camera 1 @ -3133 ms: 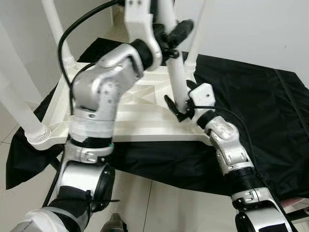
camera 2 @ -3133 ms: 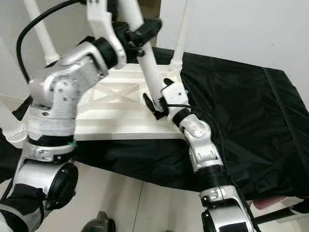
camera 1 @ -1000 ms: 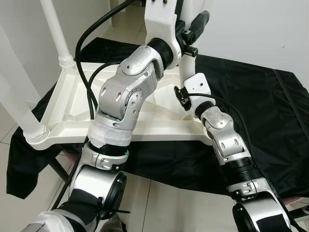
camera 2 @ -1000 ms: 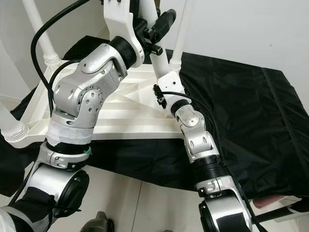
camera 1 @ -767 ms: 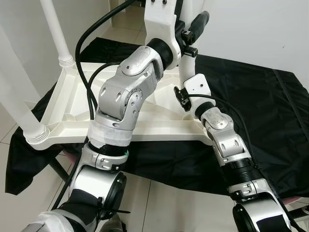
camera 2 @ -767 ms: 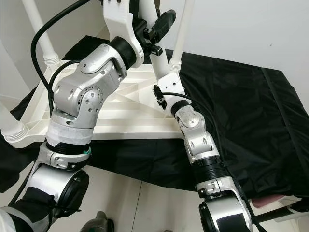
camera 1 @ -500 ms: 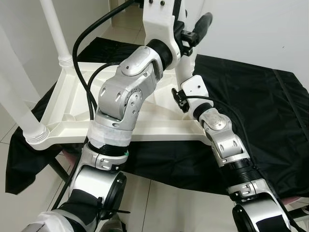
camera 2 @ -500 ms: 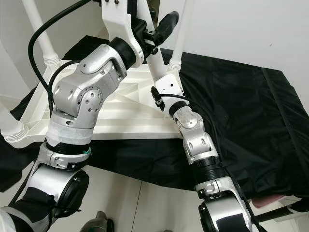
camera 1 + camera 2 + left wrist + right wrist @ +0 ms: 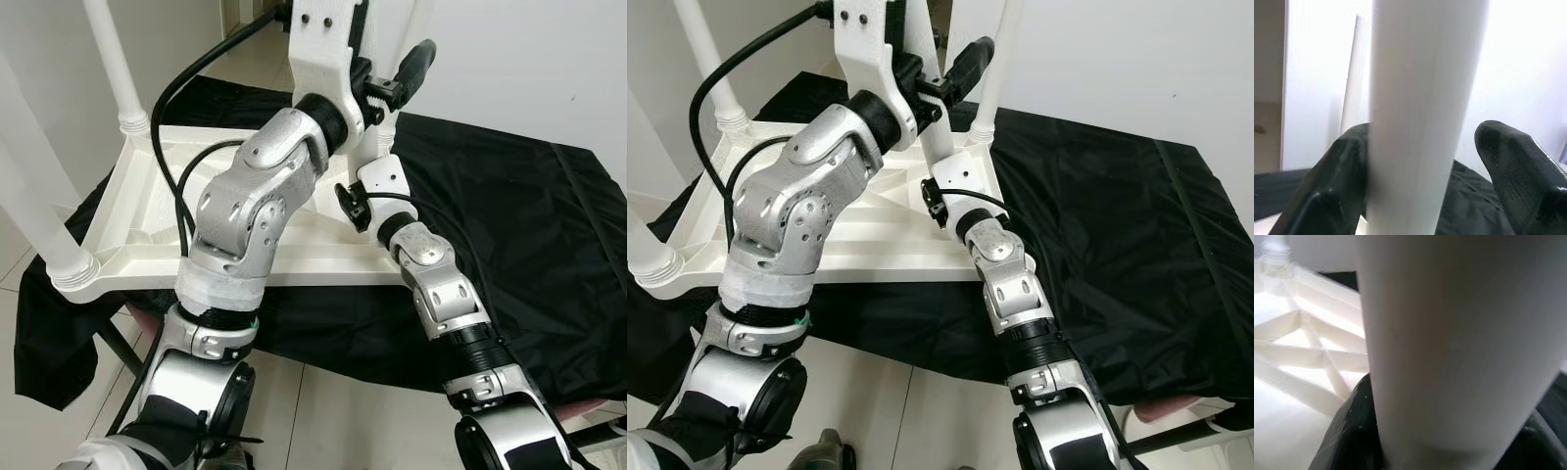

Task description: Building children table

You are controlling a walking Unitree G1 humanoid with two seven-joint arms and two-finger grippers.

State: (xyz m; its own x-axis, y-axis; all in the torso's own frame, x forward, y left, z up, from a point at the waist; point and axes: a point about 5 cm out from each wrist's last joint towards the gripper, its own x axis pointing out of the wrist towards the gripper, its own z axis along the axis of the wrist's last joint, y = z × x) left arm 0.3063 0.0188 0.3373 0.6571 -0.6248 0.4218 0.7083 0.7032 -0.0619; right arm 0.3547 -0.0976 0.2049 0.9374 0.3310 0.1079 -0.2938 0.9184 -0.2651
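While only the right tool clamps the stiff, light white leg (image 9: 364, 147), left tool (image 9: 377, 86) high and right tool (image 9: 355, 204) low, its smooth plastic looks slippery above the upturned tabletop's (image 9: 147, 215) corner.

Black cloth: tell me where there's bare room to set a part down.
The black cloth lies bare on the robot's right of the upturned white tabletop, out to the wall. It is crowded at the tabletop's near right corner, where the right gripper holds the white table leg and the left gripper is open around it.

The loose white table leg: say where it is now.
The table leg stands tilted over the upturned tabletop's near right corner, with the left gripper above and the right gripper below.
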